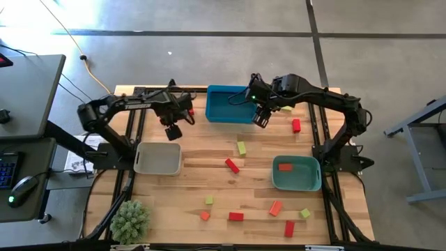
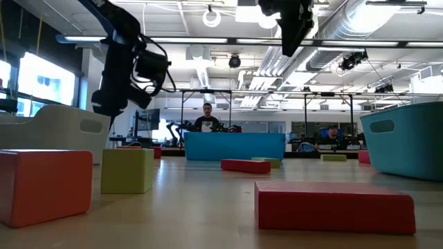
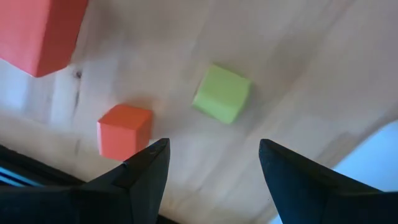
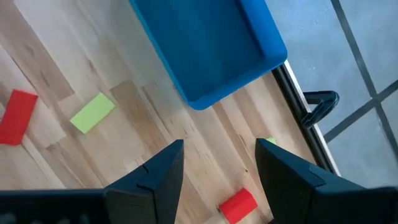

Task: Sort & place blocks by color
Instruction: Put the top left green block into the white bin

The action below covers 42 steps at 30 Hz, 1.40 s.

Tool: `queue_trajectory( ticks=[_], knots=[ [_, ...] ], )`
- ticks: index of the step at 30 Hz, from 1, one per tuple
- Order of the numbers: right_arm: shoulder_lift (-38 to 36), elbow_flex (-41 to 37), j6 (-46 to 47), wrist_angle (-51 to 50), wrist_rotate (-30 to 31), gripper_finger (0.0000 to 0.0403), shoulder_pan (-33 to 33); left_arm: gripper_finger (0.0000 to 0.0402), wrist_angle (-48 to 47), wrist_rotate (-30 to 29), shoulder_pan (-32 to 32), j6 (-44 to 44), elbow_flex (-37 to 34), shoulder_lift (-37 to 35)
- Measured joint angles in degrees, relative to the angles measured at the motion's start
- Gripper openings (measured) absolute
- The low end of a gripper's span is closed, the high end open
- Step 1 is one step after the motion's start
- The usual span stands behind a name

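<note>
Several red, orange-red and yellow-green blocks lie flat on the wooden table, among them a yellow-green block [image 1: 241,147] and a red block [image 1: 232,165] mid-table. Another red block [image 1: 285,167] lies inside the teal tray [image 1: 297,183]. My left gripper [image 1: 172,130] hangs open over the far edge of the beige tray [image 1: 158,159]. Its wrist view shows an orange-red cube [image 3: 124,130] and a yellow-green cube [image 3: 222,93] beyond its fingers. My right gripper [image 1: 261,117] hangs open, high above the table, by the near right corner of the blue tray [image 1: 228,104]. Neither holds anything.
A fuzzy green plant ball [image 1: 130,222] sits at the near left corner. A red block [image 1: 296,125] and a yellow-green one [image 1: 286,108] lie right of the blue tray. More blocks are scattered along the near edge [image 1: 236,216]. People sit in the room beyond the table [image 2: 208,119].
</note>
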Motion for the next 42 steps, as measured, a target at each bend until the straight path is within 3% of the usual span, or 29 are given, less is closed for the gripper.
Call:
queue_trajectory(
  ticks=[15, 42],
  knots=[
    [0.0, 0.0, 3.7, 0.4, -0.1, 0.0186, 0.0, 0.0239, 1.3, -2.7, 0.0, 15.1, 0.0, 3.4],
    [0.0, 0.0, 1.8, 5.9, 0.4, 0.0186, 0.0, 0.0239, 3.0, -2.7, 0.0, 30.4, 0.0, 3.5]
  ],
)
